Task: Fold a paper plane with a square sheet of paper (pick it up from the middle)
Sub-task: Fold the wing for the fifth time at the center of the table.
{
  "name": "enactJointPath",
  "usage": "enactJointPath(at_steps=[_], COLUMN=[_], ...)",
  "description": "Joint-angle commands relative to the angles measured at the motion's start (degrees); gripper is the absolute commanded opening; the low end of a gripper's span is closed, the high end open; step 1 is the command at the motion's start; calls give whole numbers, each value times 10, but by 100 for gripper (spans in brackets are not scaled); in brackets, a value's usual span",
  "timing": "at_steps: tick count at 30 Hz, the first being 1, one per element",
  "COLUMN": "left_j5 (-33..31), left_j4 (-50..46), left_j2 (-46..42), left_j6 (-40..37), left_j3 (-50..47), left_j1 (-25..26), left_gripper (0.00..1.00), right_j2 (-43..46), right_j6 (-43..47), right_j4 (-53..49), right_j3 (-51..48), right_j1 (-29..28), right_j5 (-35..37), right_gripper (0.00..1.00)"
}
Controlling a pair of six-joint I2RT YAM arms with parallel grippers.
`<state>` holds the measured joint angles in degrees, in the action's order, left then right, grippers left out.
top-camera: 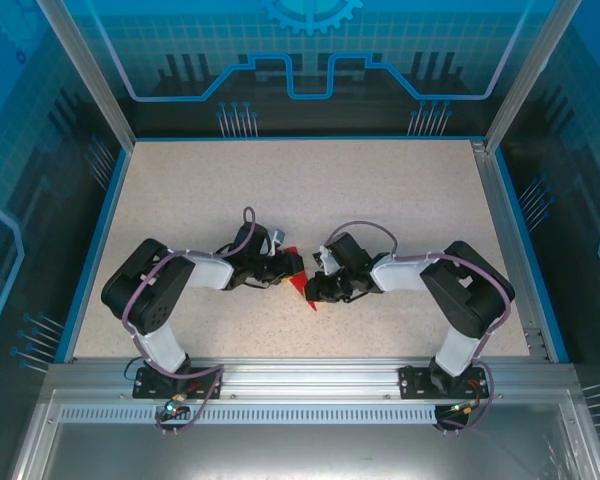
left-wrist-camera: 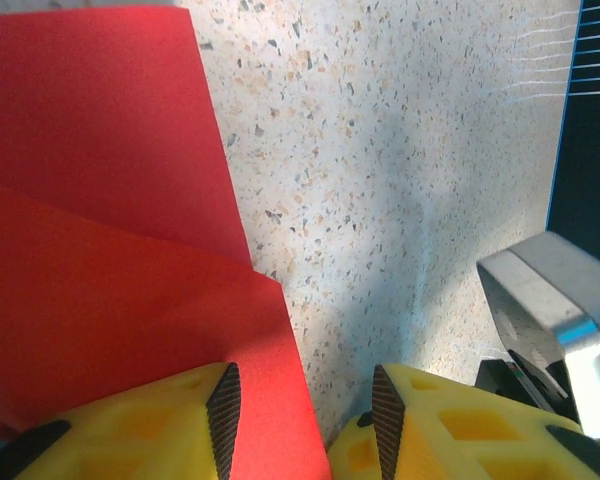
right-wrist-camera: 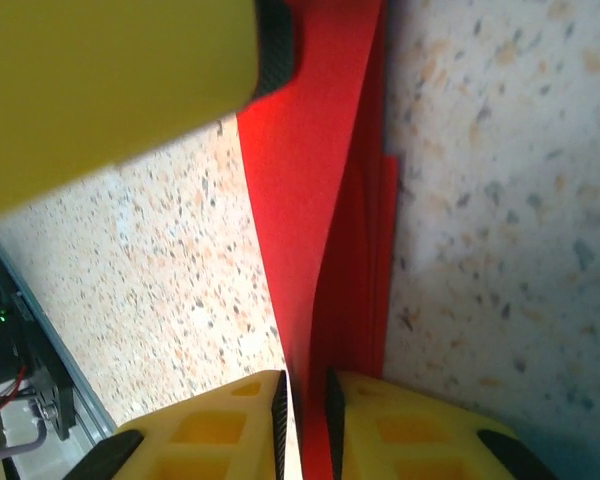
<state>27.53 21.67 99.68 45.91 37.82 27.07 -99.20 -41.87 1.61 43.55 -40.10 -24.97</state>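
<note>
Right gripper [right-wrist-camera: 306,415] straddles the folded red paper [right-wrist-camera: 315,200] edge-on. Left gripper [left-wrist-camera: 302,425] stands spread, one finger over the paper, the other over bare desk [left-wrist-camera: 410,200].

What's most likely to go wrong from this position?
1. The red paper runs between the narrow jaws of the right gripper; a pull could tear it or skew the stacked folds.
2. The left gripper stands open, one finger over the paper's edge, so the sheet may slide on the table.

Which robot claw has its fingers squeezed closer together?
The right gripper: its fingers almost meet around the red paper; the left gripper gapes wide.
</note>
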Motion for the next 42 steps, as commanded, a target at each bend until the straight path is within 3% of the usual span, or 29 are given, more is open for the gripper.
enactJointPath(at_steps=[1,9,19,25,32,37,42], left_j5=[-23,-23,-21,-22,-23,-22,-24], left_j4=[-35,-38,-42,-44,-45,-48,-52], left_j2=[15,10,9,9,9,8,5], left_j6=[-25,-25,-26,-28,-29,-29,-32], left_j3=[4,2,4,4,4,4,4], left_j1=[3,3,3,3,4,3,3], left_gripper=[44,43,43,43,43,43,43], right_j2=[5,-14,32,38,8,-20,11], right_j6=[21,1,13,9,16,22,26], right_j4=[-57,-32,-61,-45,-53,-81,-107], right_j3=[-1,-25,-14,-19,-42,-44,-38], right_j1=[-9,-6,0,9,8,3,-4], right_j5=[7,13,10,-13,-5,12,36], right_gripper=[20,6,16,16,8,8,12])
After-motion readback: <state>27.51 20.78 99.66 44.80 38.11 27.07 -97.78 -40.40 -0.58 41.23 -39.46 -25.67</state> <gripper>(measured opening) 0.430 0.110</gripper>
